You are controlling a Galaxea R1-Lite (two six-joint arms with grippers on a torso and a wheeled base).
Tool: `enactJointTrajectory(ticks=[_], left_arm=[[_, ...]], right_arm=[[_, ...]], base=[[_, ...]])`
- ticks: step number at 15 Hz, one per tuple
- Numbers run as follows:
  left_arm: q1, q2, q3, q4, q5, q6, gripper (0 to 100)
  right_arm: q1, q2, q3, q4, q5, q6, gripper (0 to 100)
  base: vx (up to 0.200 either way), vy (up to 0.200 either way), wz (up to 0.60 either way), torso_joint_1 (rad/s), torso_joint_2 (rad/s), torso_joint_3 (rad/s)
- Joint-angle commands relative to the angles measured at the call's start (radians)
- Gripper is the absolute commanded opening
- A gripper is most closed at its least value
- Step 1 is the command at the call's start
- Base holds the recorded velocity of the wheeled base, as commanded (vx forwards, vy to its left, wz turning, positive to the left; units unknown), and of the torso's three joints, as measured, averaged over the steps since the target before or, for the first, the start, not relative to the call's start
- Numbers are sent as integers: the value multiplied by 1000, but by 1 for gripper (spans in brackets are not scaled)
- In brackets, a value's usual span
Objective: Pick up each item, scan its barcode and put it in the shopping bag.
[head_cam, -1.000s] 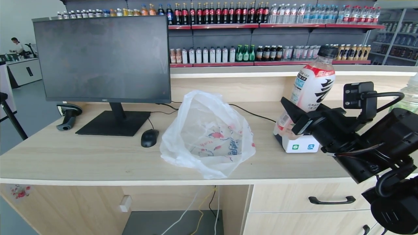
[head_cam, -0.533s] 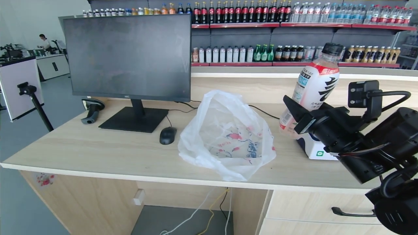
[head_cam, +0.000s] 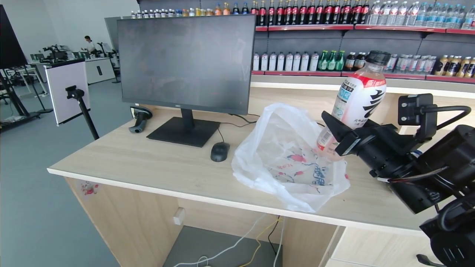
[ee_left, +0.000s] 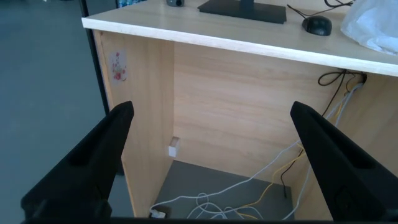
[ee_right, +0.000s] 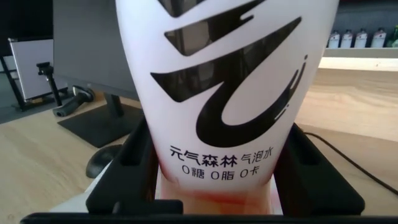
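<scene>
— What is the right gripper [head_cam: 336, 135] holding?

— It is closed tight on the bottle [head_cam: 358, 100], a bit below its middle. The bottle stands up out of the gripper and leans a little.

— Where is the bottle now?

— It is up in the air, just above the right edge of the bag [head_cam: 289, 163]. The bag sits on the counter [head_cam: 148, 163], all soft and crumpled.

— So what looks like the next job?

— I think it is putting the bottle in the bag. The bottle should go over the middle of the bag first, then down slowly. The bag is thin and floppy, so its top could fold shut. I cannot tell how wide the top is open. The gripper should let go only when the bottle is low inside, so it does not tip over.

— And the left gripper [ee_left: 210, 124]?

— Its fingers are spread wide with nothing between them. It hangs down low, in front of the counter's side.
</scene>
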Motion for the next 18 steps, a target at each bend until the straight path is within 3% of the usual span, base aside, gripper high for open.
enactJointTrajectory(ticks=[1,8,18], left_arm=[[0,0,0,-1,0,0,100],[0,0,0,1,0,0,100],[0,0,0,1,0,0,100]], right_arm=[[11,5,2,-1,1,-1,0],[156,147,-94,-1,1,-1,0],[156,357,-294,-1,10,4,0]], base=[[0,0,0,0,0,0],[0,0,0,0,0,0],[0,0,0,0,0,0]])
